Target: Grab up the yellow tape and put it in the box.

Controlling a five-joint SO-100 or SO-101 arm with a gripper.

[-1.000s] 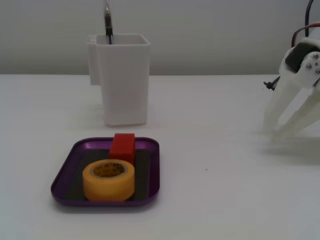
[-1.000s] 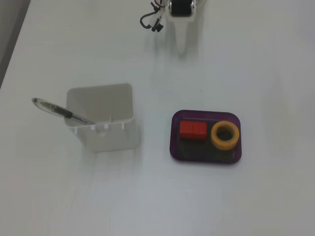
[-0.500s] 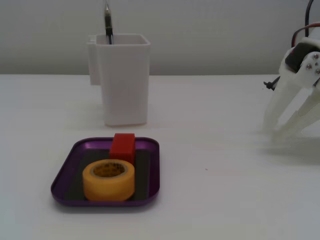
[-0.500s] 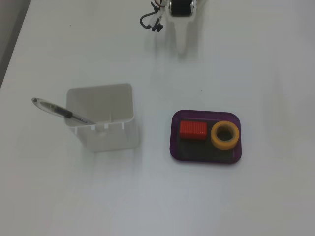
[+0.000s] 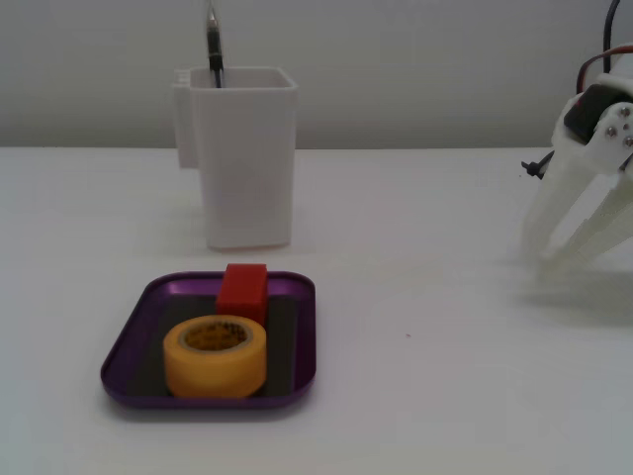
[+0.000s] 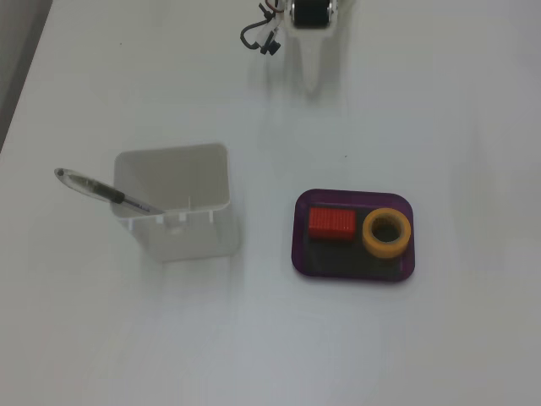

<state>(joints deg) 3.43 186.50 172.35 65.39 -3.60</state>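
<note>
Already the yellow tape (image 5: 215,354) sits flat inside the box (image 5: 130,341), beside the red cube (image 5: 242,290). I judge it light and stiff, best pinched across its wall through the hollow core. My fingers are at the edge of the frame; I cannot tell their opening.
</note>
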